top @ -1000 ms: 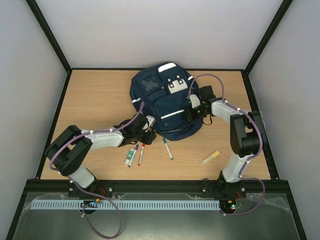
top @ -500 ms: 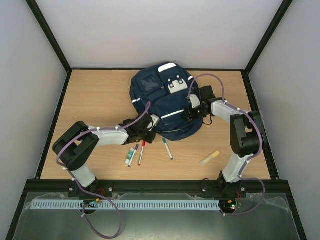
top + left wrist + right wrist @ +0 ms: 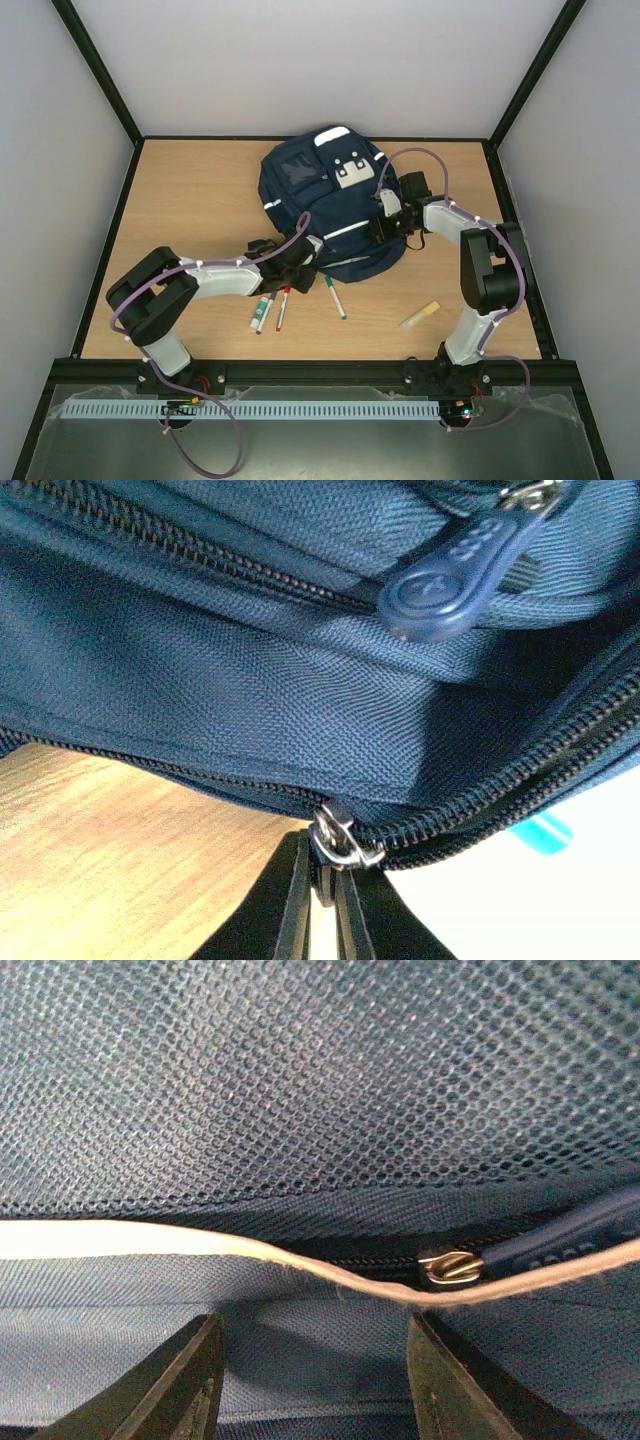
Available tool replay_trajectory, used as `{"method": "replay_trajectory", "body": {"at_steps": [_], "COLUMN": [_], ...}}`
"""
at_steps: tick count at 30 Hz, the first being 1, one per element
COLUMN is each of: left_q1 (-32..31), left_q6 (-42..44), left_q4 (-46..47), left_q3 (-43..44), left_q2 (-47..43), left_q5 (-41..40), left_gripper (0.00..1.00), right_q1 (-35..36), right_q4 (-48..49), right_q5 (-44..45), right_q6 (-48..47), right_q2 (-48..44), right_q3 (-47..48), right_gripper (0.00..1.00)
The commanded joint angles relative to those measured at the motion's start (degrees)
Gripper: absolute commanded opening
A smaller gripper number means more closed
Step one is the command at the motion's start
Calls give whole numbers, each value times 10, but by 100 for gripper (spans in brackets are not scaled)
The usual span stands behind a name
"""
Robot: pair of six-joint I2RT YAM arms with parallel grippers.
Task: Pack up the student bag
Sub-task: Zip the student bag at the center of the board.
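The student bag (image 3: 320,205) lies flat at the back middle of the table, navy with a white stripe. My left gripper (image 3: 300,262) is at the bag's near left edge. In the left wrist view the left gripper (image 3: 322,900) is shut on the dark pull tab hanging from a metal zip slider (image 3: 342,842). My right gripper (image 3: 381,226) rests against the bag's right side. Its fingers (image 3: 190,1385) stand apart over flat navy fabric below a white stripe (image 3: 150,1240), near another zip slider (image 3: 450,1267). Nothing is pinched between them.
Three markers lie on the wood just in front of the bag: a purple-capped one (image 3: 264,310), a red one (image 3: 282,307) and a green one (image 3: 335,297). A pale yellow stick (image 3: 420,316) lies at the near right. Black frame rails edge the table.
My left gripper has moved right to the bag's near edge and shut on the zip pull. The right arm has stayed put.
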Motion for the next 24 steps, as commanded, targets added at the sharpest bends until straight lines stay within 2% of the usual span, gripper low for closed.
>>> {"method": "replay_trajectory", "body": {"at_steps": [1, 5, 10, 11, 13, 14, 20, 24], "left_q1": [-35, -59, -96, -99, -102, -102, -92, -73], "left_q6": [-24, -35, -43, -48, -64, -67, -67, -68], "left_q4": [-32, -41, -74, -80, -94, -94, -50, 31], "left_q3": [1, 26, 74, 81, 89, 87, 25, -39], "left_q2": [-23, -9, 25, 30, 37, 34, -16, -57], "left_q5": [57, 88, 76, 71, 56, 55, 62, 108], "left_gripper": [2, 2, 2, 5, 26, 32, 45, 46], "right_q1": [-3, -2, -2, -2, -1, -2, -2, -2], "right_q4": [-62, -63, -64, -65, -65, -65, -65, -66], "right_q5": [28, 27, 25, 26, 27, 27, 24, 24], "right_q6": [11, 13, 14, 13, 13, 13, 13, 13], "right_q2": [30, 32, 32, 32, 31, 32, 33, 37], "right_q3": [-28, -29, -31, -30, -31, -31, -31, -30], "right_gripper": [50, 50, 48, 48, 48, 48, 47, 47]}}
